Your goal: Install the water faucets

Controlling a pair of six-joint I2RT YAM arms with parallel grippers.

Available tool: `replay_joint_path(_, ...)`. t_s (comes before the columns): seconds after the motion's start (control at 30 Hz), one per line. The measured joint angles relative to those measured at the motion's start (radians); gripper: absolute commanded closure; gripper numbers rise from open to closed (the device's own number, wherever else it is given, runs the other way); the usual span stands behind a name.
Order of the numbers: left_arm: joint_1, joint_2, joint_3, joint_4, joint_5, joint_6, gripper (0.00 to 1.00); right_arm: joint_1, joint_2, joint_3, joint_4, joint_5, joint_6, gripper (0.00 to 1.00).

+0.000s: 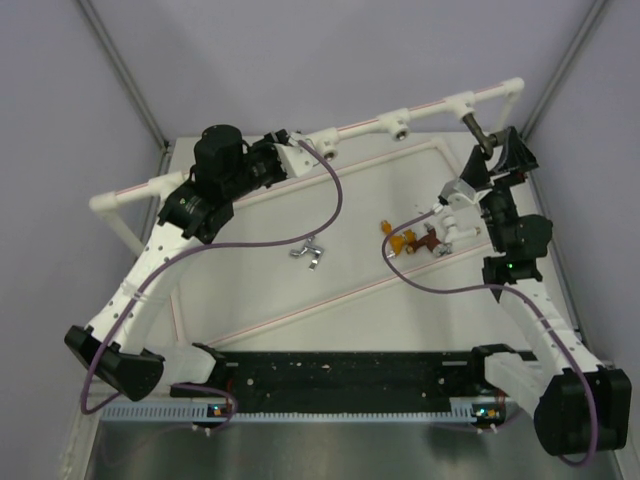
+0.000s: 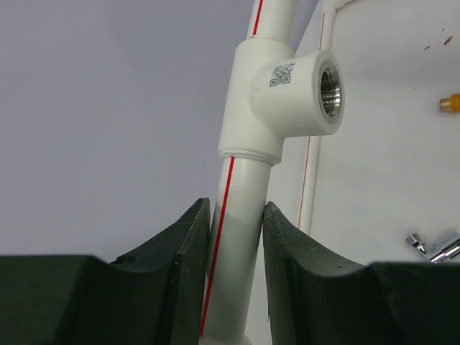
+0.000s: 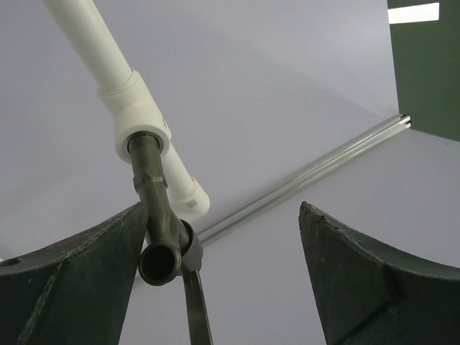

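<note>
A dark grey faucet [image 1: 481, 130] [image 3: 159, 223] sits screwed into the rightmost white socket [image 3: 136, 118] of the raised white pipe [image 1: 360, 128], its spout pointing at the right wrist camera. My right gripper [image 1: 498, 152] [image 3: 223, 237] is open around it, with the left finger [image 3: 93, 273] against the faucet and the right finger well apart. My left gripper [image 1: 300, 153] [image 2: 237, 237] is shut on the pipe [image 2: 241, 215] just below an empty socket [image 2: 316, 90]. A silver faucet [image 1: 310, 252] [image 2: 435, 246], an orange-gold one [image 1: 400, 240] and a reddish-brown one [image 1: 430, 242] lie on the table.
Two more empty sockets [image 1: 400, 125] sit along the pipe. A thin pipe frame [image 1: 300, 315] lies flat on the white table. Grey walls close in the back and sides. A purple cable [image 1: 420, 280] loops from each arm.
</note>
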Motion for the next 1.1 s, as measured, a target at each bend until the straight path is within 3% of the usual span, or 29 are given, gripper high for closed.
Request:
replay_joint_path(0.17,0.000,-0.003,-0.002,0.000,0.000,0.000,1.00,0.000,0.023,0.000,0.006,-0.011,-0.007,0.23)
replay_joint_path(0.4,-0.002,-0.007,-0.006,0.002,0.000,0.000,1.00,0.000,0.032,0.000,-0.008,-0.015,0.020,0.44)
replay_joint_path(0.63,-0.003,-0.011,-0.009,0.002,0.005,-0.001,1.00,0.000,0.037,0.003,-0.051,-0.036,0.106,0.83)
replay_joint_path(0.77,-0.003,-0.011,-0.009,0.003,0.003,-0.002,1.00,0.000,0.039,0.024,-0.077,-0.039,0.174,0.97)
replay_joint_path(1.1,-0.003,-0.011,-0.009,0.004,-0.011,-0.001,1.00,-0.007,0.050,0.155,-0.246,-0.032,0.485,1.00)
